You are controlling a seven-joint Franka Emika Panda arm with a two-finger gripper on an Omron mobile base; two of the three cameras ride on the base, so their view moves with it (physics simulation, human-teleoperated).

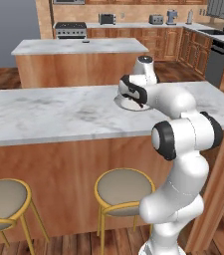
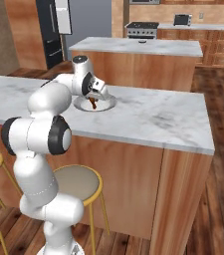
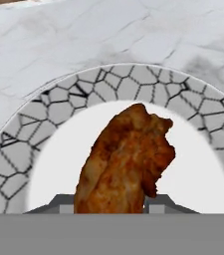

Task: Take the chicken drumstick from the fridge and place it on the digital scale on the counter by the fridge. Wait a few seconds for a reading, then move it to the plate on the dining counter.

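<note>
My gripper [image 3: 111, 205] is shut on the chicken drumstick [image 3: 123, 159], a glossy reddish-brown piece standing up between the two fingertips. Right behind it lies the plate [image 3: 133, 77], pale in the middle with a grey cracked-pattern rim, on the white marble dining counter [image 3: 83, 35]. From the right base view the gripper [image 2: 94, 101] points down over the plate [image 2: 107, 105] with the drumstick [image 2: 94, 104] at its centre; I cannot tell whether the meat touches the plate. The arm covers most of the plate [image 1: 124, 103] in the left base view. The dark fridge [image 2: 49, 35] stands far back left. The digital scale is the small dark thing on the marble island beyond.
Round grey-seated stools [image 1: 123, 188] [image 2: 76, 182] with yellow legs stand under the counter's near edge. A second marble island [image 1: 78, 47] lies beyond the dining counter [image 1: 54, 112]. Wooden cabinets, a stove [image 1: 70, 29] and small appliances line the back wall.
</note>
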